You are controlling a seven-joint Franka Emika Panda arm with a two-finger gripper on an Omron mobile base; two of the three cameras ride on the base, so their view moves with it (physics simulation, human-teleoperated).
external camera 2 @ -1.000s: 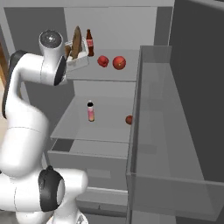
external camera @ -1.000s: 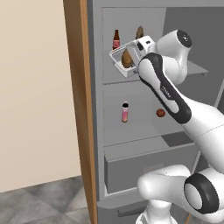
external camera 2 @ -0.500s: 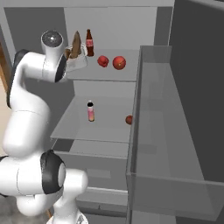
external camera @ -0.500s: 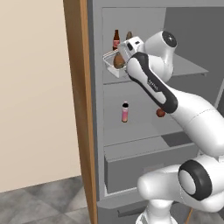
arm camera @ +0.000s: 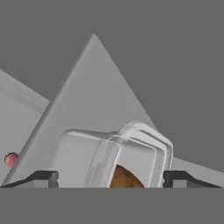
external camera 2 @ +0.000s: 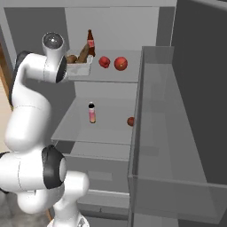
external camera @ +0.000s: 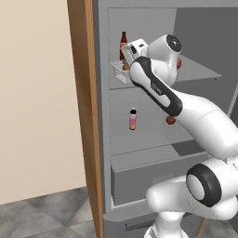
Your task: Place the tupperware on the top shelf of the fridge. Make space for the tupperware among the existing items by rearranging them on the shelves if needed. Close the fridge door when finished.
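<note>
Tupperware (external camera 2: 79,67) sits at the top shelf's (external camera 2: 111,76) near-left edge, gripper (arm camera: 109,178) straddling it, can't tell if clamped. Looks light, slick plastic; grab the rim.

Plain beige wall (external camera: 35,93) beside grey mottled floor tiles (external camera: 46,216).

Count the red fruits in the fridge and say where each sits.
3. Two red fruits sit side by side on the top shelf, right of the tupperware. One is on the lower shelf. The arm may hide more.
</note>
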